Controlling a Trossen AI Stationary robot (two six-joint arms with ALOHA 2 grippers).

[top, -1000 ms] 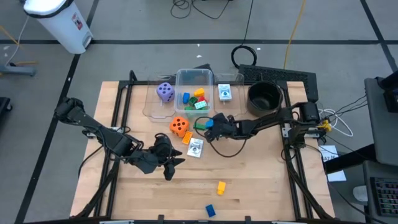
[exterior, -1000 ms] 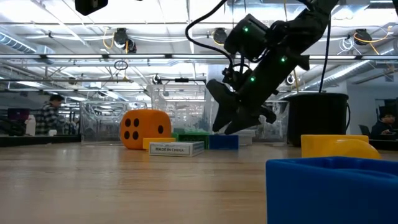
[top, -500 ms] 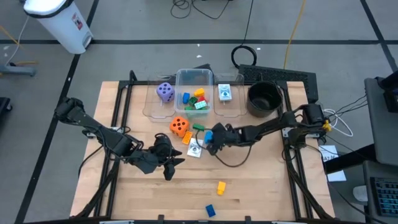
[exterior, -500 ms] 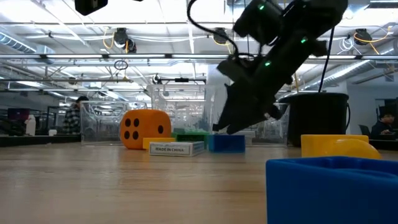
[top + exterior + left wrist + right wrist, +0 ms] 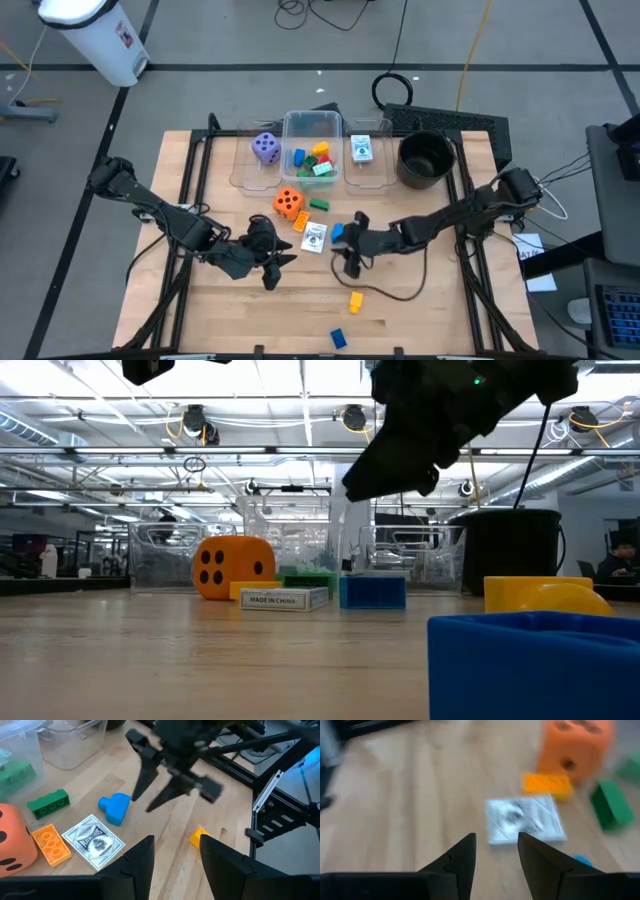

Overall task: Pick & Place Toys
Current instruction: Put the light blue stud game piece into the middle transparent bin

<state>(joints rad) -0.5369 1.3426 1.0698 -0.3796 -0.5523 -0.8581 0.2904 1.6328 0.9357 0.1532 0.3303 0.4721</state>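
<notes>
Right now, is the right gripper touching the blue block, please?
Apart. The left wrist view shows the right gripper open above the table, with bare wood between its fingers and the blue block.

Grey floor (image 5: 230, 40) crossed by dark lines surrounds the wooden surface (image 5: 420, 310). A white bin (image 5: 95, 35) stands at ten o'clock; cables (image 5: 320, 12) coil at twelve. Ceiling lights (image 5: 200, 425) glow overhead.

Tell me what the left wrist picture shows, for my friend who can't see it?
The right gripper, fingers open and empty, hangs over the wooden table beside a blue block. Nearby lie a white card, a green block, an orange block and an orange die.
</notes>
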